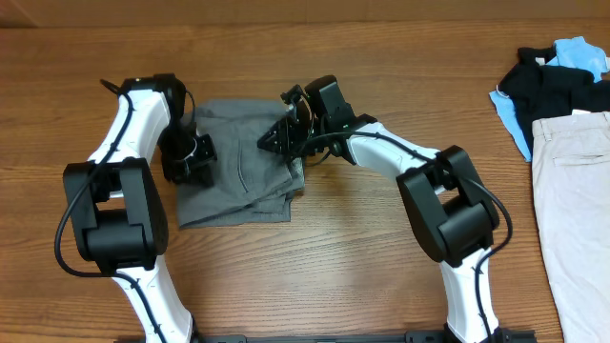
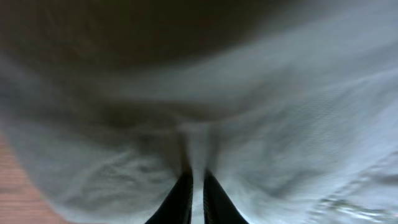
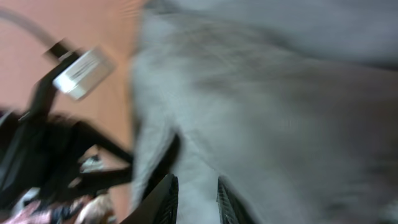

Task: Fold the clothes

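Note:
The clothes (image 1: pixel 238 181), a pair of medium-grey trousers, lie folded into a rough rectangle left of the table's centre. My left gripper (image 1: pixel 193 157) is down on their left part. In the left wrist view its fingers stand almost together at the left gripper (image 2: pixel 197 182), pinching a ridge of the grey cloth (image 2: pixel 280 124). My right gripper (image 1: pixel 276 141) sits at the trousers' upper right edge. The blurred right wrist view shows the right gripper (image 3: pixel 196 190) with grey cloth (image 3: pixel 280 112) filling the gap between its two dark fingers.
At the far right lie pale beige trousers (image 1: pixel 572 191), with a black garment (image 1: pixel 553 86) and a light-blue one (image 1: pixel 581 52) above them. Bare wooden table (image 1: pixel 334 276) lies between that pile and the grey trousers.

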`<state>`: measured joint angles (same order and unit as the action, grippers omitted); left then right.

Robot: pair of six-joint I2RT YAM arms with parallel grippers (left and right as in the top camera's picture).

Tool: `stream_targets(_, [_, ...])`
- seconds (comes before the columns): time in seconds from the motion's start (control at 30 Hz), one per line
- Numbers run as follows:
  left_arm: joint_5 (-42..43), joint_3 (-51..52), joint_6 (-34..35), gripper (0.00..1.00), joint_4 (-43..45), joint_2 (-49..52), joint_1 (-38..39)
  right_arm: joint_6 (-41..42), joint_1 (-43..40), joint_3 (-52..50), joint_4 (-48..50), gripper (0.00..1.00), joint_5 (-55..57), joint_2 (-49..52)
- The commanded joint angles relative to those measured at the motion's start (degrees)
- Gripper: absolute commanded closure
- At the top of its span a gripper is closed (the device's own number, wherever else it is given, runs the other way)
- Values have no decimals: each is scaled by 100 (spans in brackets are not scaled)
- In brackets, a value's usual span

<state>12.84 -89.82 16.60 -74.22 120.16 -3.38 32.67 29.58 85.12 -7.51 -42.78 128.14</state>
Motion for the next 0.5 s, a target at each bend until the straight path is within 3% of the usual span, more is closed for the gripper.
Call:
stream_targets(0.0, [46,323,72,88,151,48,39,225,-201,39,28,74,951,264])
stream_targets(0.17, [-393,599,66,87,304,48,31,358,-514,46,-28,70,1456,367])
stream_targets(0.27, [-822,619,278,92,295,48,-39,306,-765,203,-273,67,1270,361])
stream_targets(0.37, [-874,549,326,96,275,48,-120,140,-968,435,-496,70,715,310])
stream_targets(0.47, [-872,328,424,96,149,44,-151,59,-1126,717,-866,79,350,142])
